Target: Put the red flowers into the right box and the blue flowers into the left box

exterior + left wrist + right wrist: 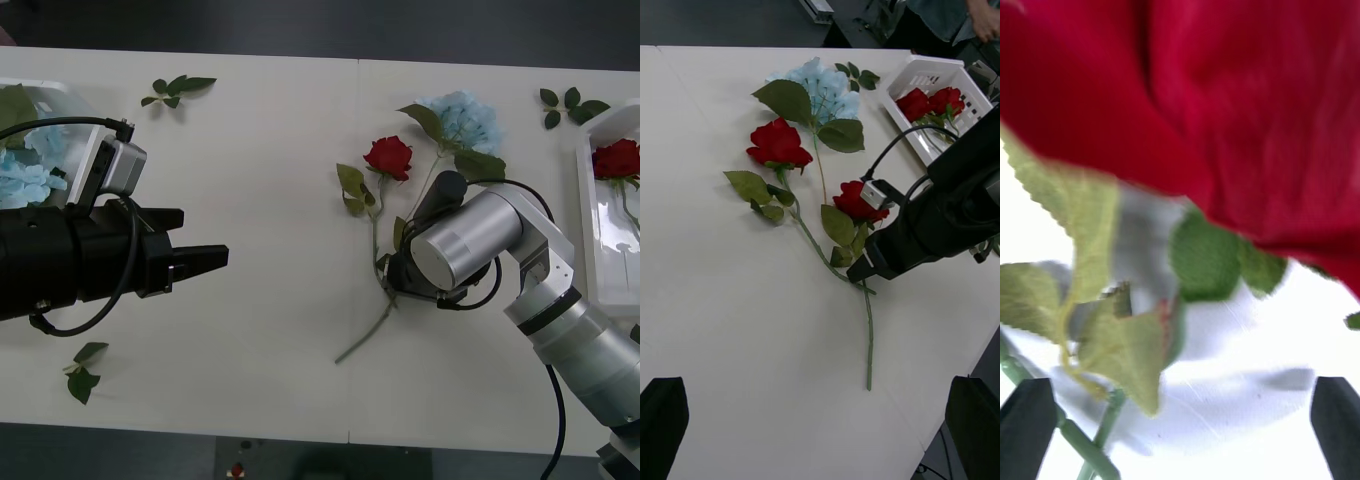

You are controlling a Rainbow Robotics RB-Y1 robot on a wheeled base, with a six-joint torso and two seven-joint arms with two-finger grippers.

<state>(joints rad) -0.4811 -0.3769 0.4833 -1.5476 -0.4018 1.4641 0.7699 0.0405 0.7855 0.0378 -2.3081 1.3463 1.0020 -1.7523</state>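
The right pincer (857, 271) is lowered over the middle of the desk (270, 200), fingers apart, onto a red rose (857, 201) whose bloom lies just ahead of the fingertips, stem between them. A second red rose (388, 157) and a blue hydrangea (465, 120) lie just beyond. The left pincer (215, 258) hovers open, well apart to the left.

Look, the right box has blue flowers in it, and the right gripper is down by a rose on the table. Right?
Not quite. The right box holds red roses, not blue flowers; the left wrist view shows it. The right gripper is indeed down by a rose on the table.
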